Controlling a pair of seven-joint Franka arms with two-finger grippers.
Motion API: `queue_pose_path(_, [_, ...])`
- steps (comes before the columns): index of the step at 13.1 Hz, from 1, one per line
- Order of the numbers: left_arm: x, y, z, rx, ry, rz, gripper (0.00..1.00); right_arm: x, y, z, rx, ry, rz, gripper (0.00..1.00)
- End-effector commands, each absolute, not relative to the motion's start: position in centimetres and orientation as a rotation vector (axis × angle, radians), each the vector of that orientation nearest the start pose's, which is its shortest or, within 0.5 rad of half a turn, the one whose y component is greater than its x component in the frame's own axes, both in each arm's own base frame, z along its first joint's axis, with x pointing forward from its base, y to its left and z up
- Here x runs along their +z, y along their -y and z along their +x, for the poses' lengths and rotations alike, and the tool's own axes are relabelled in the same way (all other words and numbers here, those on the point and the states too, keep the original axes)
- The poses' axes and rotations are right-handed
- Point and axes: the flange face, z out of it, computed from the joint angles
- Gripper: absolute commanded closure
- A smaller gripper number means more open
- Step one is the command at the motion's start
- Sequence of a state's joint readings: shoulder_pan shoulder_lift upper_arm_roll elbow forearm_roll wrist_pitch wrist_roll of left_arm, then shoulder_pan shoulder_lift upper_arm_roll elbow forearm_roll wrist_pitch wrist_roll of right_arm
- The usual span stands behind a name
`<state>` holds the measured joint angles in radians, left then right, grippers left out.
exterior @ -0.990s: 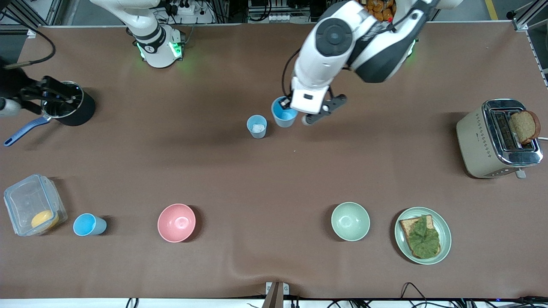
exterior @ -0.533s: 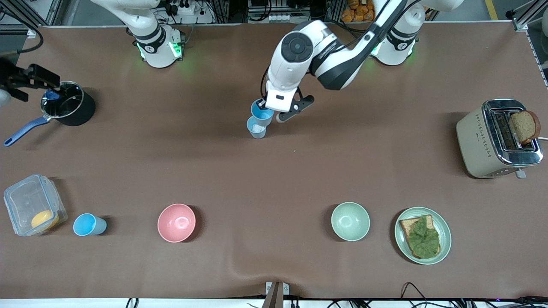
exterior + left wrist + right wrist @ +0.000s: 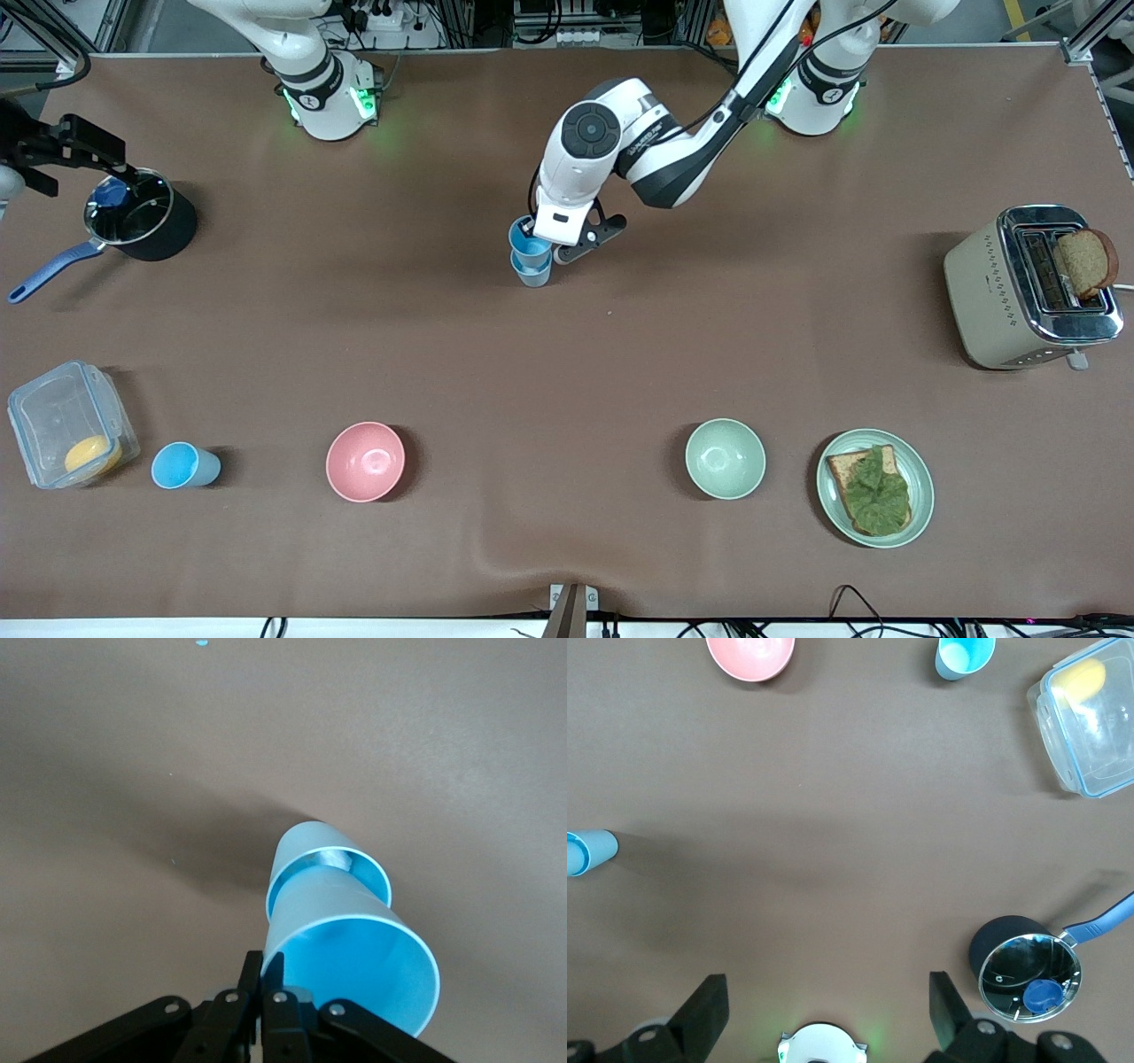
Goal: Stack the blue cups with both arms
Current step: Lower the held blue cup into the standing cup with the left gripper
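Left gripper clamped on rim of held blue cup, tilted, base entering standing blue cup mid-table.

Risk: tilt jams rims, tips standing cup.

Right gripper wide open, empty, waits beside saucepan.

Third blue cup well apart from standing cup, nearer front camera.

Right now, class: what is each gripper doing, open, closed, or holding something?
Left gripper: shut on the rim of a blue cup, over the standing cup.
Right gripper: open, holding nothing, up near the black pot.
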<state>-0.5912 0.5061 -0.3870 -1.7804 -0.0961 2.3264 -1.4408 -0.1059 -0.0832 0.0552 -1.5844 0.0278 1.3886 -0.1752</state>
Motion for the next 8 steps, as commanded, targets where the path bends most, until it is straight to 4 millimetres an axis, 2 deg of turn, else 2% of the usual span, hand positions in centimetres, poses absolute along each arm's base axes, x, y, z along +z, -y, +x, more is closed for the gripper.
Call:
queue_pose_path(1, [29.1, 54.3, 38.3, 0.301, 0.937, -3.142, 1.0, 65.1, 1.9, 50.3, 0.165, 0.177, -3.113, 0.0])
queue_pose_path(2, [29.0, 54.2, 38.4, 0.302, 0.944, -3.138, 1.0, 65.0, 1.9, 50.4, 0.168, 0.174, -3.112, 0.0])
queue_pose_path(3, [29.0, 54.1, 38.7, 0.299, 0.94, -3.142, 0.62, 65.0, 1.9, 50.4, 0.161, 0.177, -3.112, 0.0])
queue_pose_path(4, [28.8, 54.2, 38.7, 0.283, 0.92, -3.143, 0.01, 65.1, 1.9, 50.4, 0.158, 0.177, -3.112, 0.0])
queue_pose_path(7, [30.2, 53.7, 39.9, 0.225, 0.93, -3.157, 0.0, 64.9, 1.9, 50.9, 0.134, 0.179, -3.112, 0.0])
queue_pose_path(8, [31.6, 53.3, 40.7, 0.188, 0.935, -3.173, 0.0, 64.9, 1.9, 50.9, 0.134, 0.179, -3.112, 0.0])
